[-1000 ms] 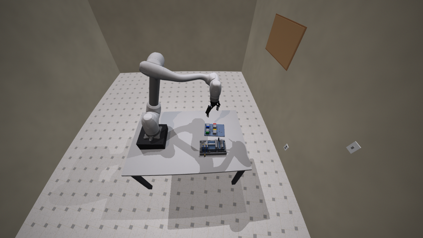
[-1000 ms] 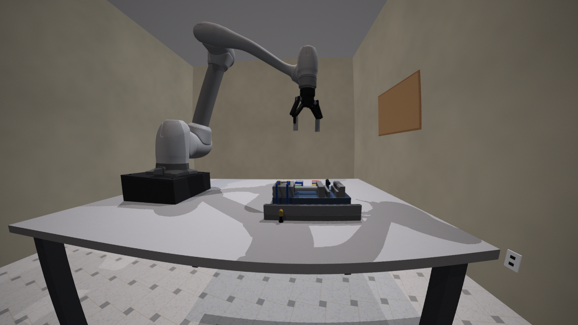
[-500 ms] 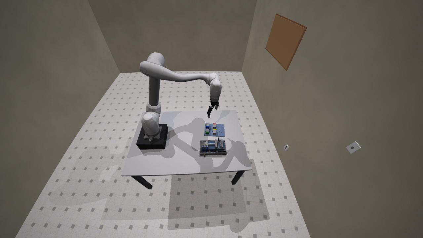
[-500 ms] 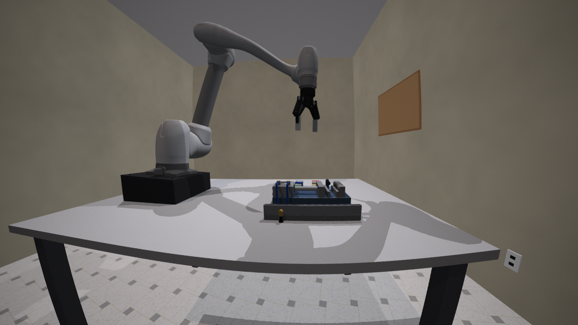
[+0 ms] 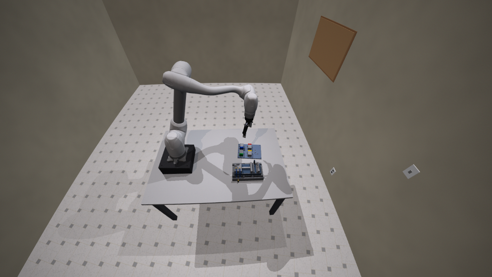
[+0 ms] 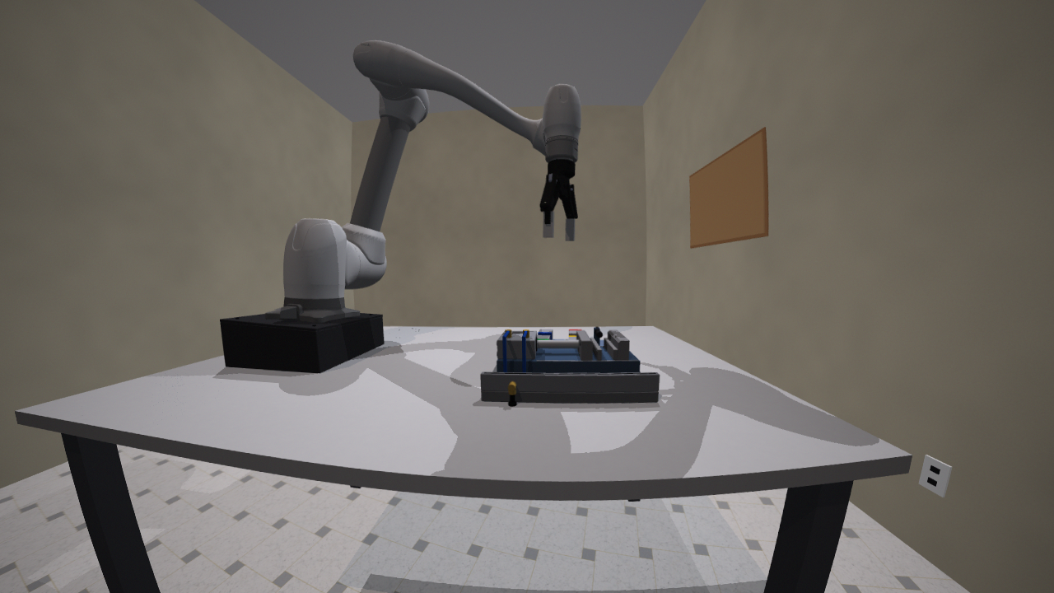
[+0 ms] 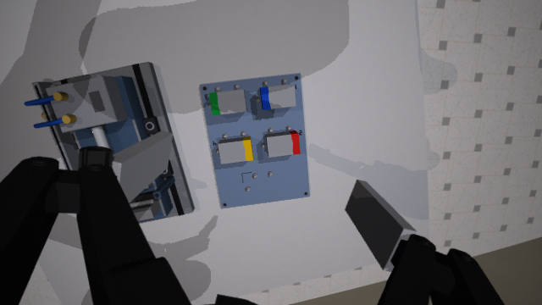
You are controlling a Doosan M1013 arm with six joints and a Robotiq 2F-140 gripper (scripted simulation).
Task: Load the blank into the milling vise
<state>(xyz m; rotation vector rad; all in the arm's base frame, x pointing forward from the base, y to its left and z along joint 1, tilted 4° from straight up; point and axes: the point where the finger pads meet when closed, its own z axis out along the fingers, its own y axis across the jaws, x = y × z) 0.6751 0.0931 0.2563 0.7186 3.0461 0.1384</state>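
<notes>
In the top view, the hand point(image 5: 246, 130) point(image 6: 558, 226) point(image 7: 263, 174) points down, high over the tabletop point(image 5: 165, 192) point(image 6: 295, 435) point(image 7: 262, 254), toward its far right corner. Its fingers are spread wide with nothing between them. The green-end block point(image 5: 241, 153) point(image 7: 228, 102) lies on the blue plate point(image 5: 258, 148) point(image 7: 237, 195), between the vise point(image 5: 247, 178) point(image 6: 571, 387) point(image 7: 85, 97) and the far edge.

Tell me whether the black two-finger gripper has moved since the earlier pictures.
Yes. The gripper has turned counterclockwise in the top view, its nearer fingertip swinging rightward relative to the blue rectangular plate.
</notes>
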